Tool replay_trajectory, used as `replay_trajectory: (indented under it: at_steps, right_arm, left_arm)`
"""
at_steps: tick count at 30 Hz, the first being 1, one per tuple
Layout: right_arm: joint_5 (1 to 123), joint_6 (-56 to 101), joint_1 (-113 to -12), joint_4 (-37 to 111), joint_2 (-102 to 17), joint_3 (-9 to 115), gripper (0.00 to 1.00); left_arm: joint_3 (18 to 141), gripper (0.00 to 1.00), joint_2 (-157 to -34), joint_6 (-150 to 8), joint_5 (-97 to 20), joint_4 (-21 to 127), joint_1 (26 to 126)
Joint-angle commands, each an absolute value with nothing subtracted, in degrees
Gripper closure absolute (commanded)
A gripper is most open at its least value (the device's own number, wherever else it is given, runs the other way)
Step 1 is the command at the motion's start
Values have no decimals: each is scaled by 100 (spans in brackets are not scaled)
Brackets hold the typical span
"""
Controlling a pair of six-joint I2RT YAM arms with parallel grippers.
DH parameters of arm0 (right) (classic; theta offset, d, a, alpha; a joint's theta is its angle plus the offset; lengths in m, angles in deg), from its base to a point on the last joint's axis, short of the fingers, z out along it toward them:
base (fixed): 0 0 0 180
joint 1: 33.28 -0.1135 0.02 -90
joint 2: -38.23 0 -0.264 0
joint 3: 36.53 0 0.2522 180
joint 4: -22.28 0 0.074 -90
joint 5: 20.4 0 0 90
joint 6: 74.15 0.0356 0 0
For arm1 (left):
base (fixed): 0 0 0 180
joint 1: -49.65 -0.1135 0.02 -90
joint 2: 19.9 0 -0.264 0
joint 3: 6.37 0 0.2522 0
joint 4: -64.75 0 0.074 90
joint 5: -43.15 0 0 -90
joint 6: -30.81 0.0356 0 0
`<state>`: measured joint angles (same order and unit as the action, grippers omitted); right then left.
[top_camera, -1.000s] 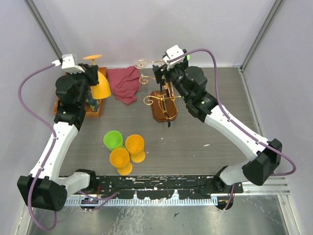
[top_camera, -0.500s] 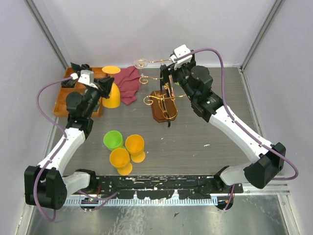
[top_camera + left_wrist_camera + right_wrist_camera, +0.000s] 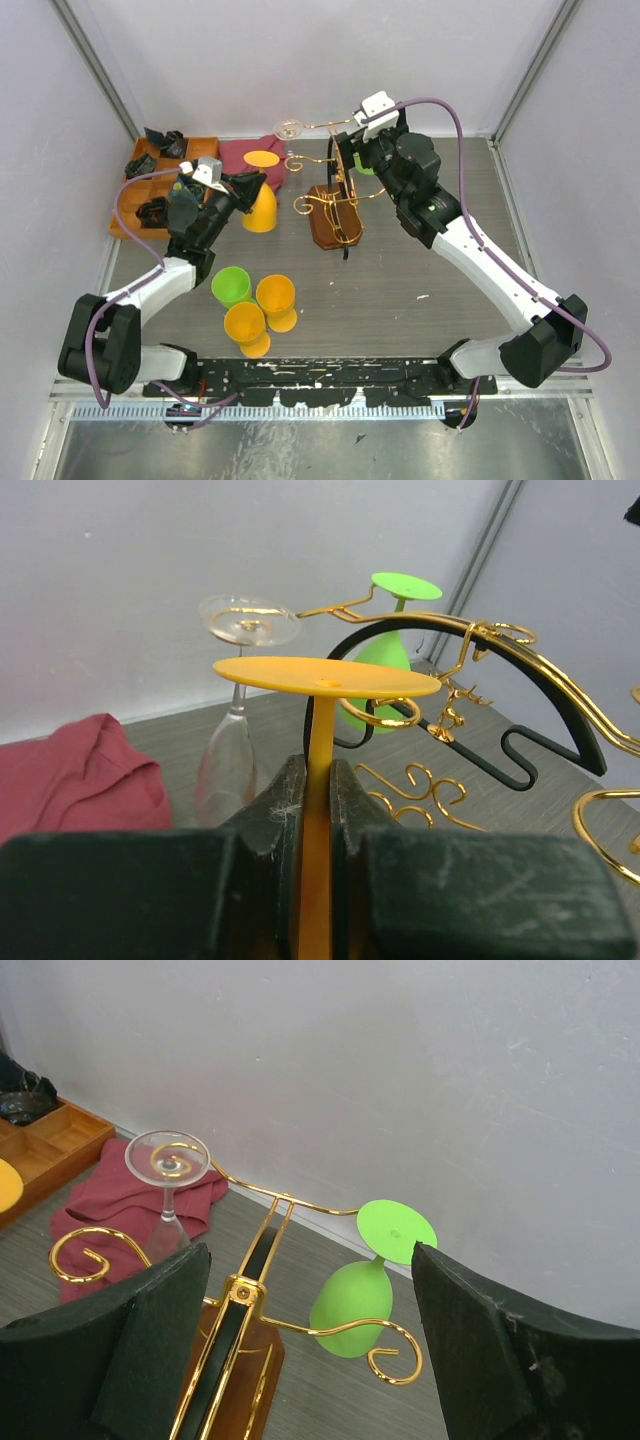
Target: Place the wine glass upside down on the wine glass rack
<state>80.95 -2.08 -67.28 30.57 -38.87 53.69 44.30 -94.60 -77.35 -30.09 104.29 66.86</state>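
Note:
My left gripper point(image 3: 243, 187) is shut on the stem of an orange wine glass point(image 3: 262, 205), held upside down with its foot up, just left of the rack. In the left wrist view the stem point(image 3: 318, 742) sits clamped between the fingers point(image 3: 275, 805). The wine glass rack point(image 3: 336, 205), gold wire on a dark-brown base point(image 3: 334, 232), carries a clear glass point(image 3: 290, 130) and a green glass point(image 3: 355, 1305), both hanging upside down. My right gripper point(image 3: 310, 1295) is open and empty, just above the rack's top bar beside the green glass.
A green cup point(image 3: 231, 286) and two orange cups point(image 3: 275, 296) stand in front of the left arm. A red cloth point(image 3: 240, 158) lies behind the orange glass. An orange tray point(image 3: 125, 195) with dark items sits at the far left. Walls close the back and sides.
My left arm has swung right from the tray toward the rack, carrying the orange glass. My right gripper has drawn back a little from the rack.

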Motion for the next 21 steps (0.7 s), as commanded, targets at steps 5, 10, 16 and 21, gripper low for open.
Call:
replay_trajectory:
  at_steps: [5, 10, 16, 21]
  right_arm:
    - [8041, -404, -6669, 2967, -3682, 5378, 13]
    - [8025, -460, -6644, 2979, -3714, 5378, 13]
    - [8023, -470, -6615, 3005, -3741, 5361, 13]
    - [8019, -480, -6591, 3012, -3753, 5354, 13]
  left_arm:
    - [4369, 100, -9935, -7884, -3049, 11576, 6926]
    - [4393, 100, -10152, -7963, -3080, 11856, 7033]
    - [4469, 100, -10445, -7950, -2990, 12074, 7160]
    - [4590, 100, -10676, -8008, -2966, 12186, 7290]
